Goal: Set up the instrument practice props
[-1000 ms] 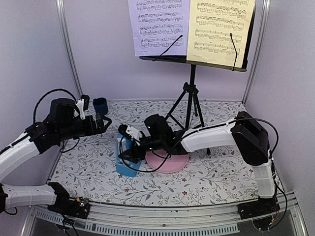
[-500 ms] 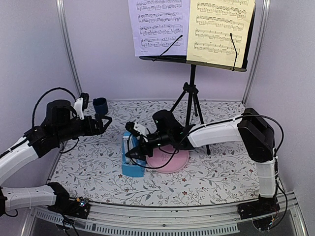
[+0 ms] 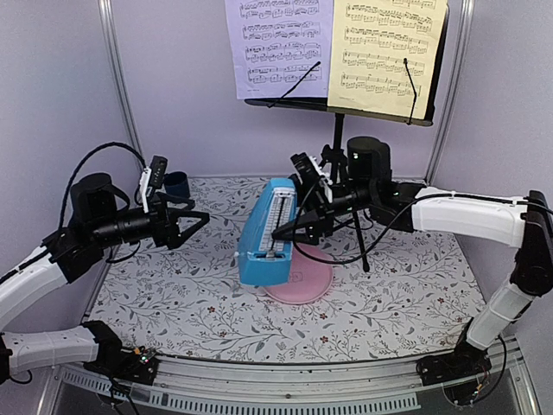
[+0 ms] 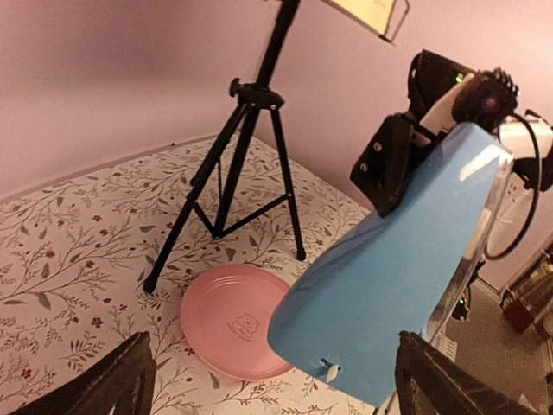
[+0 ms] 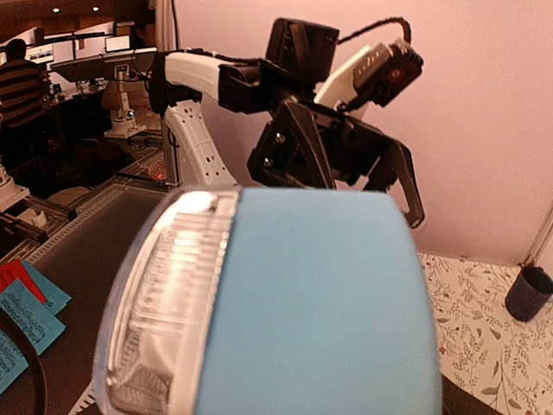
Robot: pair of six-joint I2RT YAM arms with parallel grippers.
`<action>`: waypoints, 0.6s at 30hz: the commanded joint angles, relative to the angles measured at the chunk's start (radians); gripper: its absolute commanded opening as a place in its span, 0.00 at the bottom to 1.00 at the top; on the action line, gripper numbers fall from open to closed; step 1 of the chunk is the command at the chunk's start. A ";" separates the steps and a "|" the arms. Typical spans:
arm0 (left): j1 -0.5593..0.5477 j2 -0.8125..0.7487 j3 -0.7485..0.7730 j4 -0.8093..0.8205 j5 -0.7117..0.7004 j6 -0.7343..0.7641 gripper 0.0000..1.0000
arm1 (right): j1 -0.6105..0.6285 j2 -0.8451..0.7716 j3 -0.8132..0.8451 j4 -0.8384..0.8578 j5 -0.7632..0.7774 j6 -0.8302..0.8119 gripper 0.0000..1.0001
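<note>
The blue wedge-shaped metronome (image 3: 264,238) hangs tilted over the left edge of the pink plate (image 3: 309,282), narrow end up. My right gripper (image 3: 289,218) is shut on its upper part; a black finger (image 4: 390,164) presses its side. In the right wrist view the metronome (image 5: 311,311) fills the lower middle of the frame and hides the jaws. My left gripper (image 3: 192,228) stands open to the left, pointing at the metronome (image 4: 406,268) without touching it. The black music stand (image 3: 337,164) stands at the back, holding the lilac sheet (image 3: 281,43) and the yellow sheet (image 3: 384,52).
A small dark blue cup (image 3: 176,183) sits at the back left by the wall. The stand's tripod legs (image 4: 220,186) spread over the floral cloth just behind the plate (image 4: 226,318). Side walls close in the table on the left and right.
The right arm has lifted the metronome off the cloth left of the plate and carried it up and to the right. The left gripper has moved slightly right and still stands open.
</note>
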 commanded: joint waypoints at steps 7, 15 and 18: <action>-0.149 0.027 -0.056 0.181 0.291 0.213 0.97 | -0.012 -0.246 -0.031 -0.019 -0.180 -0.039 0.39; -0.283 0.063 -0.037 0.202 0.279 0.303 0.99 | -0.012 -0.314 -0.042 -0.030 -0.225 -0.013 0.37; -0.312 0.095 -0.016 0.197 0.250 0.326 0.96 | -0.012 -0.319 -0.043 -0.027 -0.234 -0.006 0.37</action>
